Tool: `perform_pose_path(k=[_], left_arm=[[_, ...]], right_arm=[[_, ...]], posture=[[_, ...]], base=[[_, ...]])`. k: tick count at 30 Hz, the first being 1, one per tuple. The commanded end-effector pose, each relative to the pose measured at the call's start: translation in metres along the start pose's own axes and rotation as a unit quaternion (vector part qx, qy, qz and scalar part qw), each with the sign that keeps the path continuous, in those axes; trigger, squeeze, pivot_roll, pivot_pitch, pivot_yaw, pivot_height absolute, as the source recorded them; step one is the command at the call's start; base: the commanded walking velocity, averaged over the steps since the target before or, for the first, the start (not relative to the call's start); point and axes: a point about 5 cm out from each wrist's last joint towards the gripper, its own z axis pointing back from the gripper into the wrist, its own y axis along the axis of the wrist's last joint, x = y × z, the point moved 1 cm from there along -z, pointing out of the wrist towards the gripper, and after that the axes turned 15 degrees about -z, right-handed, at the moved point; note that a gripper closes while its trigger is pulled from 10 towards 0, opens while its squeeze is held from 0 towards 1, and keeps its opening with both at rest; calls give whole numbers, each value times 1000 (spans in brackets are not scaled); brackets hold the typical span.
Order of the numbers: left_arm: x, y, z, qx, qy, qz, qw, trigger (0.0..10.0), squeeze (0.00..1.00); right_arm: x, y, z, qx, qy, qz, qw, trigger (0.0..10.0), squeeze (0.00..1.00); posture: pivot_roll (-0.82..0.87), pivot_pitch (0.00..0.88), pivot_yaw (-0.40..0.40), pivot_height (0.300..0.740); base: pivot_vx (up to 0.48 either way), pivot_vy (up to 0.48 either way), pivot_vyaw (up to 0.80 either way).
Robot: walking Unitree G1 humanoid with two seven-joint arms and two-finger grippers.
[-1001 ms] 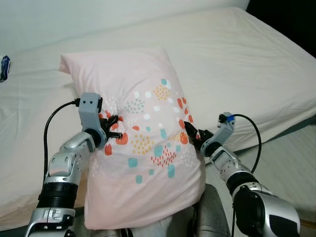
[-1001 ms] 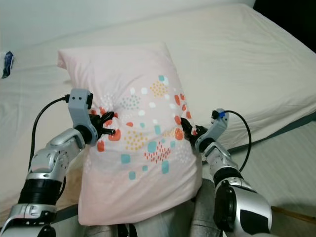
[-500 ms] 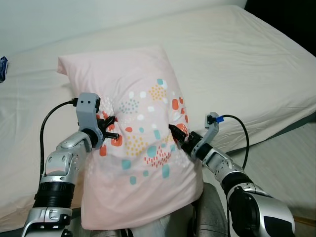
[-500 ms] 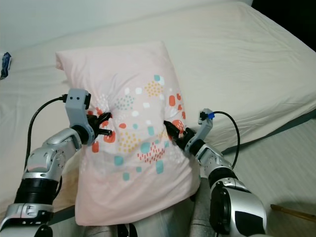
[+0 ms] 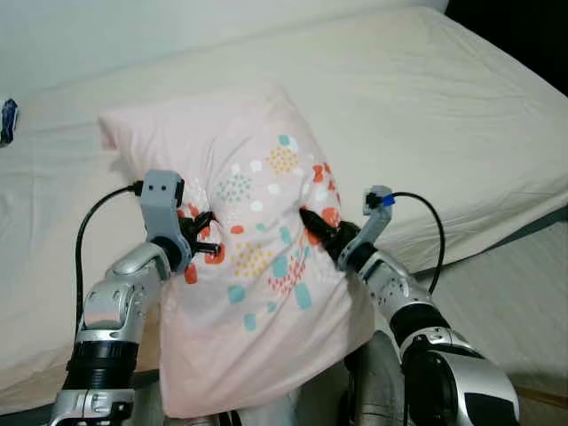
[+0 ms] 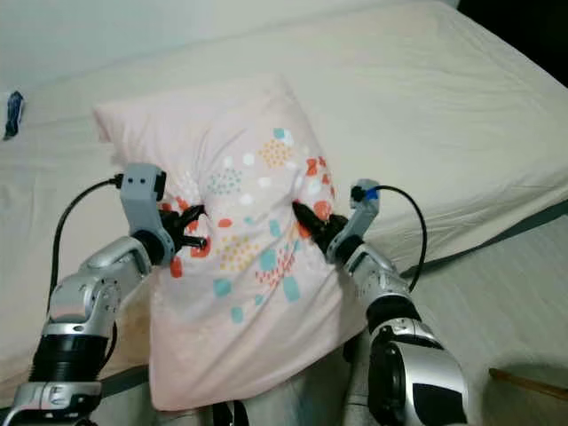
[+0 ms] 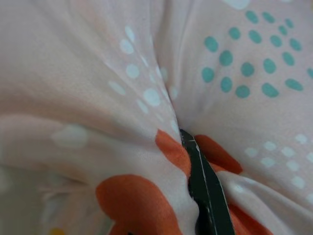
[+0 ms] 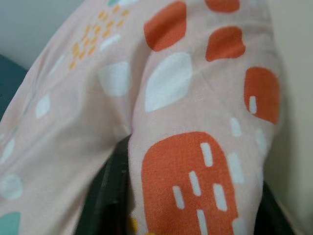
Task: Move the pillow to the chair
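A pale pink pillow point(image 5: 257, 231) with orange, teal and white patches hangs in front of me, its top end over the bed and its lower end dangling past the bed's edge. My left gripper point(image 5: 202, 241) is shut on a fold of fabric at the pillow's left side; one black finger point(image 7: 204, 188) presses into the cloth. My right gripper point(image 5: 317, 226) is shut on the fabric at the right side, with the cloth point(image 8: 186, 161) bunched between its fingers.
A wide bed with a cream sheet point(image 5: 444, 124) spreads behind and to both sides of the pillow. A small blue object point(image 5: 7, 120) lies at the bed's far left. Grey floor point(image 5: 506, 311) runs along the right of the bed.
Both grippers have pushed inward, squeezing the pillow narrower. The right gripper has moved further left and up into the fabric; the pillow's lower end swings slightly right.
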Motion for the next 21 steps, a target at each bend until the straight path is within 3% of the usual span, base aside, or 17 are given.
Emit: perform_pose_path(k=[1,5,8,10,14,21], left_arm=[[33,-14,-4,-22,-60,30,998,0,0],[52,-14,-10,-26,-71,50,996,0,0],[58,-11,-13,-27,-70,57,996,0,0],[64,-3,-14,-16,-74,43,996,0,0],[68,8,-13,5,-66,33,997,0,0],[71,21,-18,33,-48,42,997,0,0]], right_arm=[[-12,-6,-7,-11,25,15,1000,0,0],[-12,0,-6,12,7,45,999,0,0],[-18,6,-9,29,13,55,998,0,0],[-29,15,-12,53,14,93,994,0,0],[-47,27,-14,85,21,139,986,0,0],[-64,44,-9,130,27,165,977,0,0]], posture=[[30,250,56,574],[25,255,47,574],[28,252,47,574],[21,244,56,574],[9,233,61,574],[-54,197,59,574]], base=[[0,0,0],[0,0,0],[0,0,0],[0,0,0],[0,0,0],[0,0,0]])
